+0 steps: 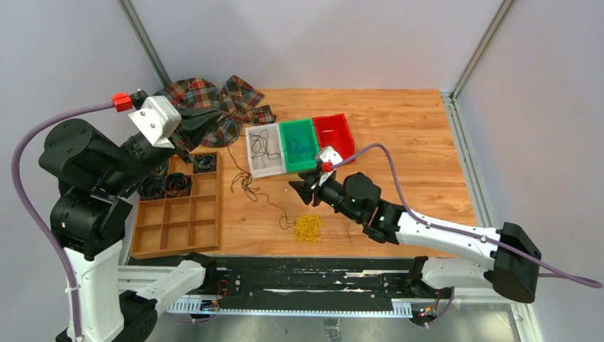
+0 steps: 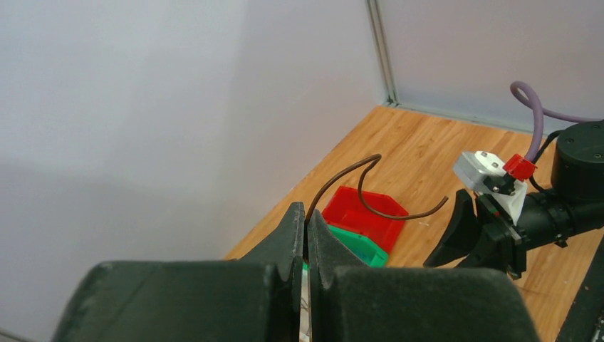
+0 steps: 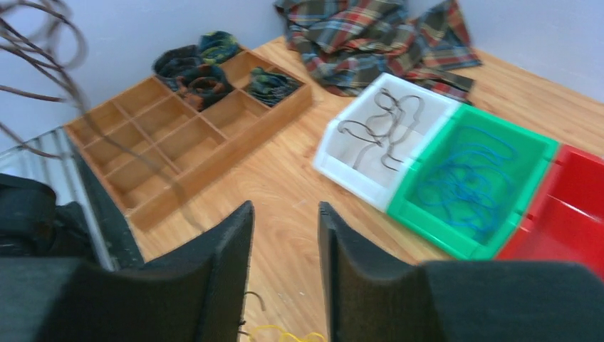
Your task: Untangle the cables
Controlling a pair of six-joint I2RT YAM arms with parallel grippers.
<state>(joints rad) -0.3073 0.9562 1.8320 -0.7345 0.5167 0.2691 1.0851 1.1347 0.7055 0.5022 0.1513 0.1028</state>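
Fingers of the left gripper are pinched shut on a thin brown wiry cable, lifted apparently to draw it free of the loose yellow thread-like bunch lying on the wooden table. The right gripper hangs nearby, jaws parted and empty. Whether the brown strand's hair-thin lower end loops into the yellow cannot be made out.

Plaid cloth, divided wooden tray, red bin
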